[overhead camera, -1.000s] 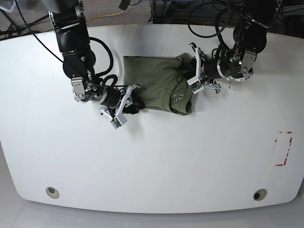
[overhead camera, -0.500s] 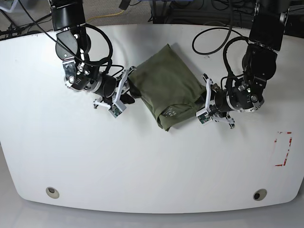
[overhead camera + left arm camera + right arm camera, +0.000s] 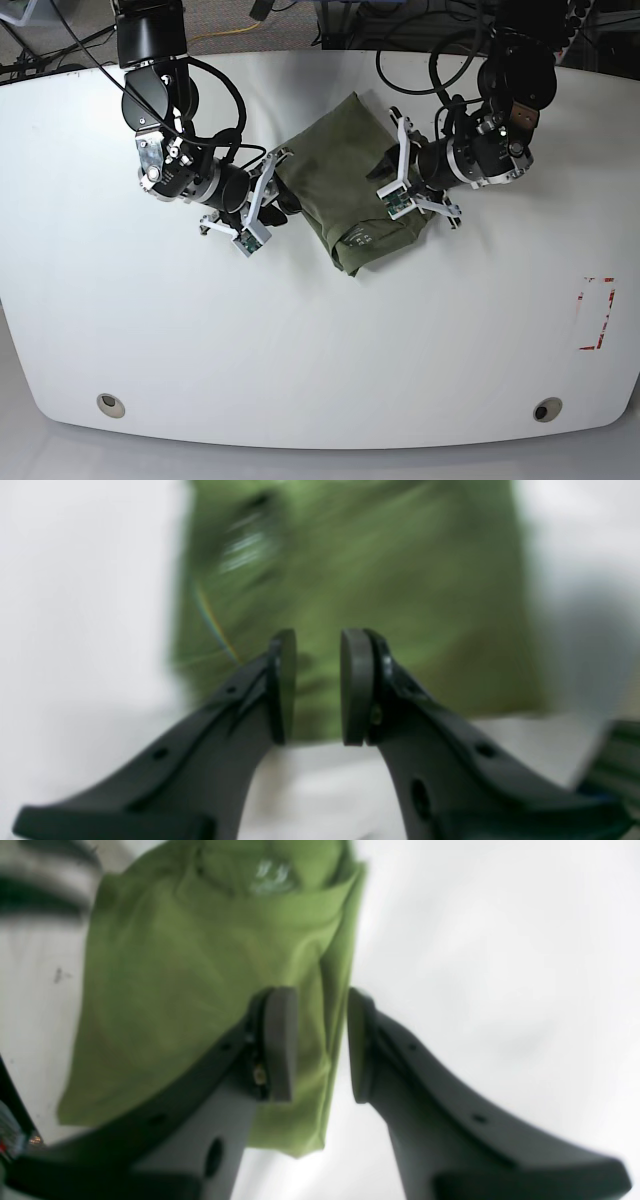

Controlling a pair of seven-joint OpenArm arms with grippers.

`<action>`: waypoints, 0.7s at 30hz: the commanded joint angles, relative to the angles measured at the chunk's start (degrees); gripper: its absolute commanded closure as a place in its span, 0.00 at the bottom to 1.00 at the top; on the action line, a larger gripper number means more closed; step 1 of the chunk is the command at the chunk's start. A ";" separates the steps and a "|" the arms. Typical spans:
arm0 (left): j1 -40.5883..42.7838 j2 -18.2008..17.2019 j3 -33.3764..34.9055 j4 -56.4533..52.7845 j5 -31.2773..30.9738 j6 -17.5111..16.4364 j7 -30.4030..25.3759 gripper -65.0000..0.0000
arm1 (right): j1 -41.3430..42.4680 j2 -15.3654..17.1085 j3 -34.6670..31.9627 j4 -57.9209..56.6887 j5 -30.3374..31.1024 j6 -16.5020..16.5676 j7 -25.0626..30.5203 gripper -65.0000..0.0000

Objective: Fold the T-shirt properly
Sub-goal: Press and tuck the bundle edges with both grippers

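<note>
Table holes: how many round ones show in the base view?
2. One hole sits near the table's front-left corner, the other hole near its front-right corner. The arms or shirt may hide others.

1. The folded T-shirt (image 3: 345, 185) is laid on the table (image 3: 320, 340), behind its middle and turned at a slant to the table's edges.
2. The right gripper (image 3: 275, 200) is set at the shirt's left edge in the base view; in the right wrist view the shirt's edge is seen between its jaws.
3. The left gripper (image 3: 398, 170) is placed at the shirt's right side in the base view, over the fabric.
4. A taped rectangle (image 3: 596, 313) is found near the table's right edge, well apart from the shirt.
5. Two round fittings (image 3: 111, 404) are set near the front edge, one toward each corner.
</note>
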 commanded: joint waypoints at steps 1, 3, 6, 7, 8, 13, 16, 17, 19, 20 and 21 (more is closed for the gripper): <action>0.36 1.74 -0.36 -0.40 -0.11 -0.01 -0.88 0.79 | 0.98 0.22 0.24 -1.78 0.64 0.21 1.43 0.77; 1.42 2.97 -0.36 -1.02 -0.11 -0.01 -0.88 0.79 | 0.90 -0.31 0.24 -3.72 0.64 0.21 2.22 0.77; 2.12 3.49 -0.10 -4.00 1.73 -0.01 -0.97 0.79 | -0.25 0.22 0.24 -6.18 0.55 0.21 4.95 0.77; 2.03 3.49 -0.10 -5.50 2.96 -0.01 -0.97 0.79 | -0.77 0.22 0.24 -6.62 0.55 0.21 5.74 0.77; 2.03 3.49 -0.10 -6.55 3.75 -0.01 -0.97 0.79 | -0.86 0.22 0.24 -6.71 0.55 0.21 5.91 0.77; 0.54 2.53 -0.01 -13.24 7.80 -0.01 -3.87 0.79 | -3.94 0.83 0.24 -6.44 0.46 0.21 5.91 0.77; -0.25 -0.37 0.08 -15.79 8.59 -0.01 -7.30 0.79 | -5.70 0.13 -0.20 -6.44 0.46 0.21 5.91 0.77; -0.34 -0.99 0.08 -16.40 8.59 -0.01 -7.92 0.79 | -5.87 -0.75 -1.08 -6.44 0.46 0.03 5.91 0.77; -1.13 -2.66 0.08 -17.10 8.59 -0.01 -8.09 0.79 | -6.05 -1.54 -3.45 -6.44 -0.42 -0.32 6.00 0.77; -1.75 -3.71 0.08 -17.10 8.50 -0.01 -8.00 0.79 | -6.05 -1.89 -4.51 -6.27 -1.30 -0.32 6.00 0.77; -2.28 -4.68 0.08 -16.58 8.50 -0.01 -7.92 0.79 | -6.14 -2.07 -5.56 -5.39 -2.26 -0.32 6.00 0.77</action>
